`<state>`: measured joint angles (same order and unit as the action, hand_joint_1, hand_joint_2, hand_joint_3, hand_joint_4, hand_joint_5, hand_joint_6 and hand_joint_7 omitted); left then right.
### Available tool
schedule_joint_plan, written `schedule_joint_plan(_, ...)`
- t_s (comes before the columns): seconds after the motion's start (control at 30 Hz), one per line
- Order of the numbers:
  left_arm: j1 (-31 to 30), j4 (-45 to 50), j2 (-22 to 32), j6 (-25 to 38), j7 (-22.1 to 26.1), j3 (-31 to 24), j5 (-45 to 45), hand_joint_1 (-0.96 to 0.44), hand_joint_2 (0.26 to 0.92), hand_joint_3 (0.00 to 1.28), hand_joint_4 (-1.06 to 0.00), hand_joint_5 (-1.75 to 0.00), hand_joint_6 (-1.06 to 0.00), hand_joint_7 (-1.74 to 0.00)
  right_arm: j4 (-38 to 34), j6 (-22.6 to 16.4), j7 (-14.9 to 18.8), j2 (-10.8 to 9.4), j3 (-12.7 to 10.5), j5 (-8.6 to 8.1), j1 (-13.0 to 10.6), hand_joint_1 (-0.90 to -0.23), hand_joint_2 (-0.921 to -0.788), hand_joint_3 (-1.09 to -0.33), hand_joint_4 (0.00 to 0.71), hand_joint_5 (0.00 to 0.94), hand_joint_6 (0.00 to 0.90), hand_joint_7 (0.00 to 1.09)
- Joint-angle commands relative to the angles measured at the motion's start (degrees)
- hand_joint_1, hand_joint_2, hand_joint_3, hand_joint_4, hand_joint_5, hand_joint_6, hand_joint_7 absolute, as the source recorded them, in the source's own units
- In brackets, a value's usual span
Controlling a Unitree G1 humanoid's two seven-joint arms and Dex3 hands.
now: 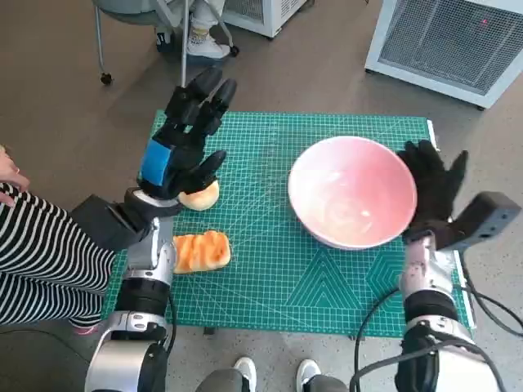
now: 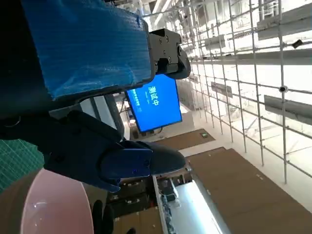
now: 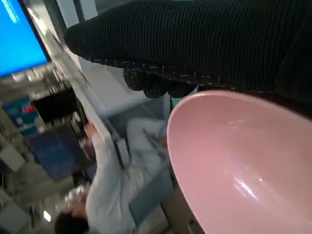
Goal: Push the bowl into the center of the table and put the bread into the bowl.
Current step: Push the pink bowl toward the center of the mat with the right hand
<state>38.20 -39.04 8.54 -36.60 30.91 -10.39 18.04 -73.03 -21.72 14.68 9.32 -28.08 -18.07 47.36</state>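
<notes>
Bowl: I am seeing the pink bowl (image 1: 352, 191) sitting on the green mat (image 1: 278, 302), right of the mat's middle and not yet centred. It is standing upright with nothing in it.

Right hand: my gloved right hand (image 1: 433, 186) is resting against the bowl's outer right side, fingers spread and pointing away from me. In the right wrist view the glove (image 3: 195, 44) is lying right along the bowl's rim (image 3: 229, 161); I cannot quite tell whether it is pressing or only touching.

Left hand: my blue-taped left hand (image 1: 186, 135) is hovering above the left part of the mat with its fingers stretched out and apart, gripping nothing. It is partly covering the round roll below it.

Bread: a round pale roll (image 1: 200, 196) is lying on the mat under the heel of the left hand, and a flatter orange-brown piece of bread (image 1: 200, 251) is lying just nearer to me. Both are well apart from the bowl.

Surroundings: a person in a striped sleeve (image 1: 37, 253) is sitting at the left edge, a chair on castors (image 1: 143, 16) is standing beyond the table, and a white cabinet with a grille (image 1: 453, 41) is standing at the far right. A person in white (image 3: 112, 190) is showing blurred in the right wrist view.
</notes>
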Motion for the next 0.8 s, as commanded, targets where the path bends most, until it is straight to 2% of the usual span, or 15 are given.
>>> schedule_joint_plan(0.03, -1.2, 1.4, 0.4, -0.4, -0.1, -0.7, 0.3, -0.68, 0.921, 0.40, -0.18, -0.01, 0.00, -0.48, -1.1, 1.7, 0.5, -1.5, -0.5, -0.85, 0.8, -0.628, -0.921, -0.837, 0.109, 0.000, 0.084, 0.21)
schedule_joint_plan(0.4, -2.5, 3.2, 0.6, 0.7, -0.6, -1.4, 0.8, -0.68, 0.921, 0.40, -0.17, 0.00, 0.00, -0.48, -1.3, 2.7, 0.4, -4.2, -0.6, -0.75, 3.0, -0.622, -0.921, -0.846, 0.103, 0.001, 0.096, 0.21)
schedule_joint_plan(0.73, -2.6, 3.3, 0.7, 0.5, -1.0, -1.5, 0.4, -0.68, 0.921, 0.40, -0.17, 0.00, -0.01, -0.48, -1.4, 2.9, 0.1, -4.7, -0.6, -0.49, 3.5, -0.627, -0.921, -0.834, 0.101, 0.000, 0.107, 0.20)
schedule_joint_plan(0.8, -2.8, 3.2, 0.5, 0.3, -1.3, -1.4, 0.2, -0.68, 0.921, 0.40, -0.17, 0.00, -0.01, -0.48, -1.6, 3.2, 0.1, -5.6, 0.0, -0.05, 4.3, -0.631, -0.921, -0.827, 0.100, 0.000, 0.110, 0.20)
